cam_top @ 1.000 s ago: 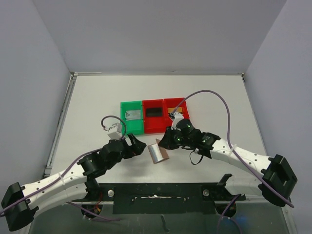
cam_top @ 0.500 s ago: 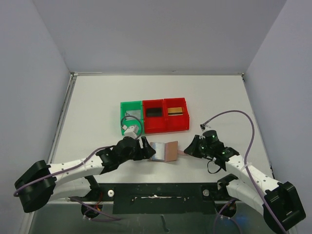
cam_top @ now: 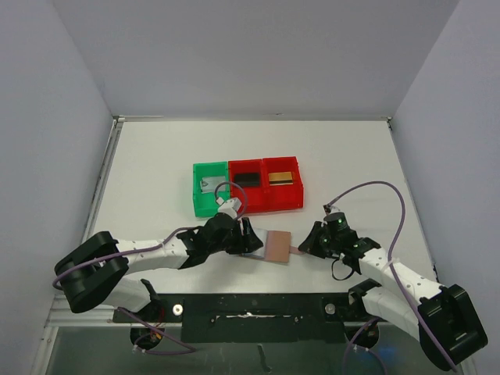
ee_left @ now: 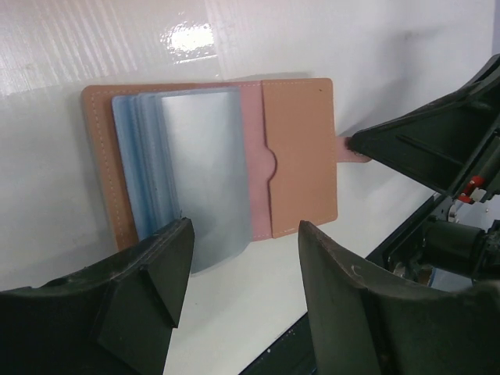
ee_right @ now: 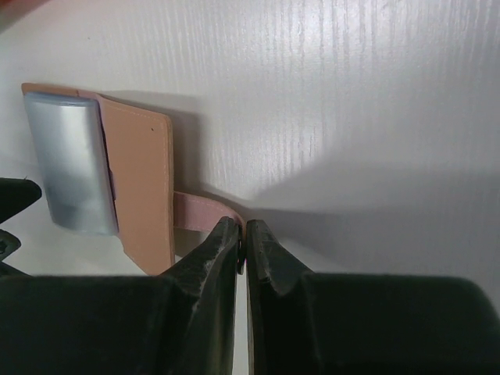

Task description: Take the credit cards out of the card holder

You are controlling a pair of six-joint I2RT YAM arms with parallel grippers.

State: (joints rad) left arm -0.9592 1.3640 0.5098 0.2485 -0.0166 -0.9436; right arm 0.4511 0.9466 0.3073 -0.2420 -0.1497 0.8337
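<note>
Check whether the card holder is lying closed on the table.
No, the card holder lies open on the table, its blue-grey pockets fanned out in plain sight.

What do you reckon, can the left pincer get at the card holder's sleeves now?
Probably yes. The card holder lies open, sleeves uncovered, with the left pincer open at their edge. The right pincer pinches only the strap tab, off to the side.

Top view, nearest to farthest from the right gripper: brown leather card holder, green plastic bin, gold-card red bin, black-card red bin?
1. Brown leather card holder, beside the right gripper.
2. Gold-card red bin, row's right end.
3. Black-card red bin, middle.
4. Green plastic bin, left end.
</note>
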